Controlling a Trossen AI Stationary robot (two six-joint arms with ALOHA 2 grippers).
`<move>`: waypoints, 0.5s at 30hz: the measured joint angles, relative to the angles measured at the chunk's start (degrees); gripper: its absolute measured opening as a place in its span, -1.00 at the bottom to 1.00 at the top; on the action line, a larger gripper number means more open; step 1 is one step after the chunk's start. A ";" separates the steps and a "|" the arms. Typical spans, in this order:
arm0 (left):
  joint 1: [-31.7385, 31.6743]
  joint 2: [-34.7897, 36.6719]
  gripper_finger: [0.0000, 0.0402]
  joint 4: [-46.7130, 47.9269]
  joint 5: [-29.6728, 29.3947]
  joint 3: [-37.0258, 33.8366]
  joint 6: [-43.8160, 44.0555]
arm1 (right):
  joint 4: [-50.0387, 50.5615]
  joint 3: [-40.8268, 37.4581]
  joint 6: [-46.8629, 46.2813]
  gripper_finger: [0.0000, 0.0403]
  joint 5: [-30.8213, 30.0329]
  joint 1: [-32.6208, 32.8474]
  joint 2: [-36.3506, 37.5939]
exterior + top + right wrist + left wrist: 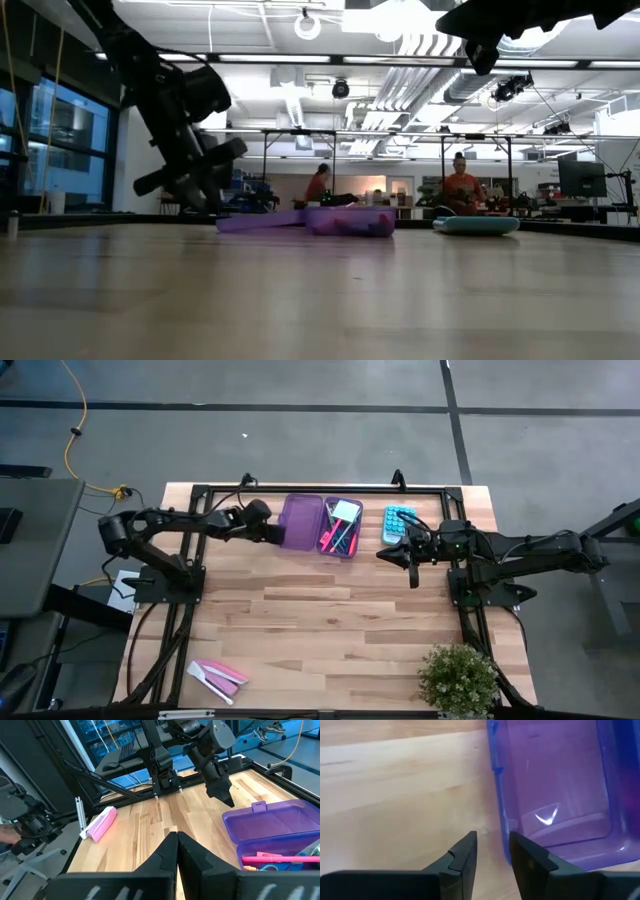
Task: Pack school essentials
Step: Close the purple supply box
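Left gripper stood at the outer edge of the open lid of the purple pencil case, low over the tabletop; in its wrist view the two fingers were parted by a narrow gap, with the thin rim of the lid just before that gap, and nothing was yet between them; I judged that it was preparing to take this rim in order to fold the lid over.

Case lay near the far edge of the tabletop, lid flat on the left and tray on the right; inside the tray were already the school essentials: pink markers, a pencil or two, and a light-blue square notepad; so the packing seemed nearly done, and closing was probably what remained.

Lid looked like thin translucent plastic: light, rather stiff but a little flexible, and smooth, so it might slip from hard fingers; the best hold seemed to be the free long rim, far from the hinge, with a shallow bite; since the whole case was light, it could slide on the wood if it was pushed sideways.

Right of the case lay the light-blue calculator, which was not for packing.

Right gripper hung above the tabletop just beside the calculator, fingers shut together and empty, waiting.

At the near left corner lay a pink-and-white stapler; at the near right stood a small plant.
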State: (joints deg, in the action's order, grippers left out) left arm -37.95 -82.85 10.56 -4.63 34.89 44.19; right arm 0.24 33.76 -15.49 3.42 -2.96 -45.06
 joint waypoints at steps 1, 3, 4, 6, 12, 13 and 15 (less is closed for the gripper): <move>-0.14 -0.58 -0.51 -0.94 0.85 0.00 0.02 | -0.01 0.00 -0.01 -1.00 0.00 0.00 0.00; -0.35 -1.94 -0.53 -4.08 2.44 0.00 0.37 | 0.01 0.00 0.00 -1.00 0.00 0.00 0.00; -0.35 -2.75 -0.54 -5.61 2.99 0.00 0.82 | -0.01 0.00 0.00 -1.00 0.00 0.00 0.00; -0.31 -4.16 -0.55 -8.20 3.74 0.00 1.75 | 0.01 0.00 -0.11 -1.00 -0.20 0.02 0.00; -0.31 -7.38 -0.55 -11.09 4.16 0.02 2.02 | -0.01 0.00 -0.42 -1.00 -0.20 0.02 0.00; -0.29 -7.59 -0.55 -11.25 4.05 0.02 1.61 | 0.00 0.00 -0.72 -1.00 -0.21 0.00 0.00; -0.29 -7.63 -0.55 -11.42 3.96 0.02 1.31 | 0.01 0.00 -1.01 -1.00 -0.22 0.00 0.00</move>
State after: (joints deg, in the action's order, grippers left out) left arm -38.24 -90.48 -0.85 -0.67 34.92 45.50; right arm 0.25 33.76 -16.49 3.20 -2.96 -45.06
